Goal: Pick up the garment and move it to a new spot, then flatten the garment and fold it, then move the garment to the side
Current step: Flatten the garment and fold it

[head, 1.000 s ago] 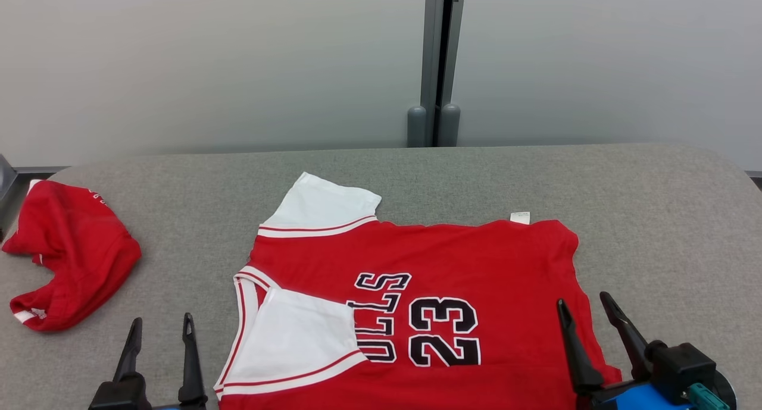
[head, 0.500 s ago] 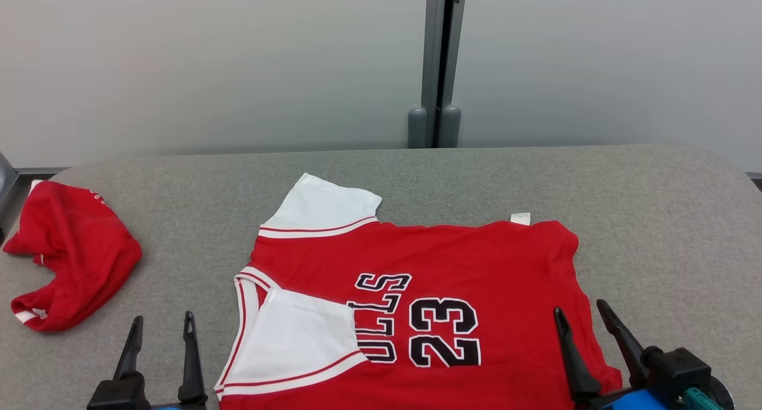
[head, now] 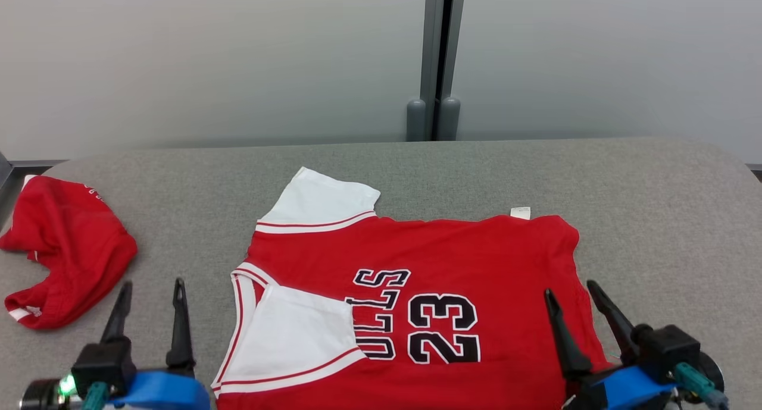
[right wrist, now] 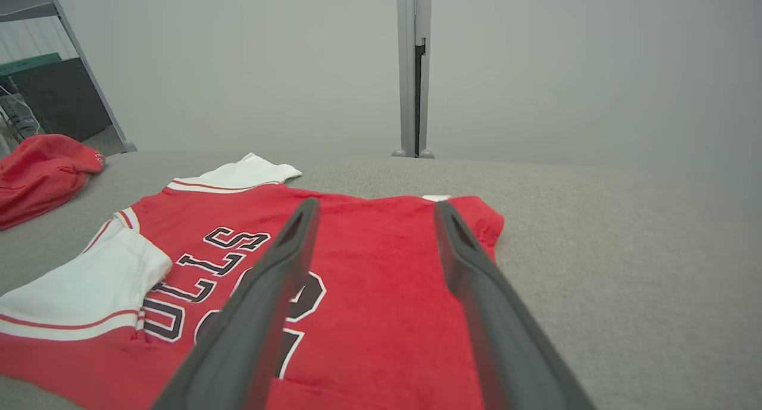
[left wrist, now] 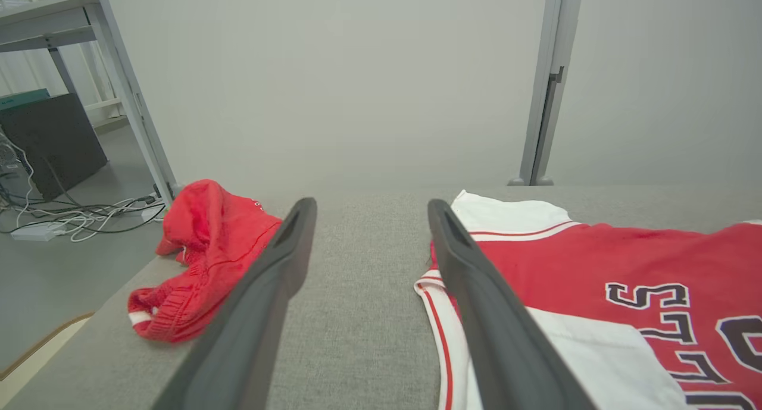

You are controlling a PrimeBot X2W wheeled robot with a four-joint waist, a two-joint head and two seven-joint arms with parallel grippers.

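The garment (head: 452, 261) is a red jersey with white sleeves and black "23" lettering, spread on the grey table (head: 655, 219), collar to the left; its near sleeve is folded over the chest. It also lies in the left wrist view (left wrist: 625, 267) and right wrist view (right wrist: 369, 279). My left gripper (head: 150, 288) hovers open left of the collar, nothing between its fingers (left wrist: 268, 291). My right gripper (head: 570, 290) hangs open above the jersey's hem end at the right, its fingers (right wrist: 470, 267) empty.
A second crumpled red garment (head: 59, 249) sits at the table's left edge, also seen as a red heap (left wrist: 202, 255) in the left wrist view. A grey partition post (head: 434, 59) stands behind the table. Cables and a rack (left wrist: 71, 213) are on the floor left.
Both grippers have come further into the head view, the left more so, its blue wrist now showing. The picture shifted slightly; the jersey lies as before.
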